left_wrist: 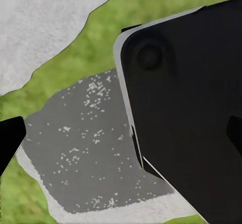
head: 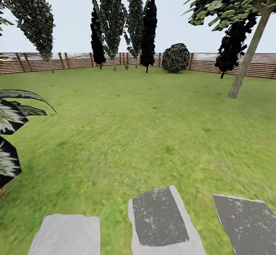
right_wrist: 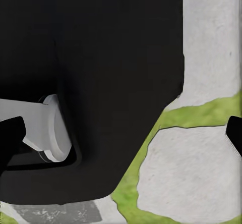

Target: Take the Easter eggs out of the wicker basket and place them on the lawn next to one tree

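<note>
A: What is seen from the head view?

B: A wide lawn (head: 138, 132) is seen, ringed by a slatted fence (head: 34, 61). A pale-trunked tree (head: 249, 56) stands at the right, well in front of the fence. A round bush (head: 175, 58) and several dark trees (head: 147, 29) stand along the far side. Paving stones (head: 161, 216) lie in the grass close to the robot.

A: Where are the basket and the eggs?

B: They cannot be placed from these pictures; the robot is judged to be on its way.

A: And the pincers?

B: In each wrist view a large black body blocks much of the frame, with dark finger tips at the edges. Both pincers look released.

A: What could go wrong?

B: The basket could be missed if the search is turned the wrong way. A black-trunked tree could be mistaken for the pale one. The large leaves (head: 11, 117) at the left could be brushed while turning.

A: Any writing?

B: None can be read.
</note>
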Controlling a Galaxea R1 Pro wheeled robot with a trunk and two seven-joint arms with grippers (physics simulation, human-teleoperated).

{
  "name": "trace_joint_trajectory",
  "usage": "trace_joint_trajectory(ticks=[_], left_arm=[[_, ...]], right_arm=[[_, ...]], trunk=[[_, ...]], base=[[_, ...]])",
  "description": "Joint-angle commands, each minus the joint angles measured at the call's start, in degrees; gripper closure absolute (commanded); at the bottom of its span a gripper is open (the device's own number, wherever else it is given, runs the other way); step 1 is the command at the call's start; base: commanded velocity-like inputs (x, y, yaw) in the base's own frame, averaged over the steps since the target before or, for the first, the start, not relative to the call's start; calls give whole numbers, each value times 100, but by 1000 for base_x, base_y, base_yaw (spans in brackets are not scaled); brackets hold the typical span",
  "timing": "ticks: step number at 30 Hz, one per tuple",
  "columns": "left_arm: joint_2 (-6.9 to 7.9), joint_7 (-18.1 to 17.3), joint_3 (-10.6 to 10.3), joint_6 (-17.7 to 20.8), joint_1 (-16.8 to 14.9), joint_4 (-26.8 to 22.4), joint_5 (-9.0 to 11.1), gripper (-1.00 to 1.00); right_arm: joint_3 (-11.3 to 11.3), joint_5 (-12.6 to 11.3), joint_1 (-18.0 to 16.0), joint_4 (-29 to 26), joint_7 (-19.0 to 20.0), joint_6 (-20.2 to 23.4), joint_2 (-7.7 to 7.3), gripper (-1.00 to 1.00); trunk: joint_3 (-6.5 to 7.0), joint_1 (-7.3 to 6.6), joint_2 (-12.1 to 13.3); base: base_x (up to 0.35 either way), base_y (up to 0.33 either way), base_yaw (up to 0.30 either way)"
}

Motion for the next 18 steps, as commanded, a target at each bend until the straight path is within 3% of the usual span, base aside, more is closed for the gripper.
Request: trace_joint_trajectory(ticks=[1,12,18], left_arm=[[3,19,-31,-19,0,-1,-22,-100],[5,19,-31,-19,0,-1,-22,-100],[2,19,-31,-19,0,-1,-22,-100]], right_arm=[[-42,-28,-3,11,-1,-38,1,-100],[15,17,-3,11,-1,-38,0,-100],[30,25,-3,11,-1,-38,-2,-100]], trunk=[[-4,4,-3],[-4,4,-3],[-4,4,-3]], base=[[306,-75,0],[306,-75,5],[306,-75,141]])
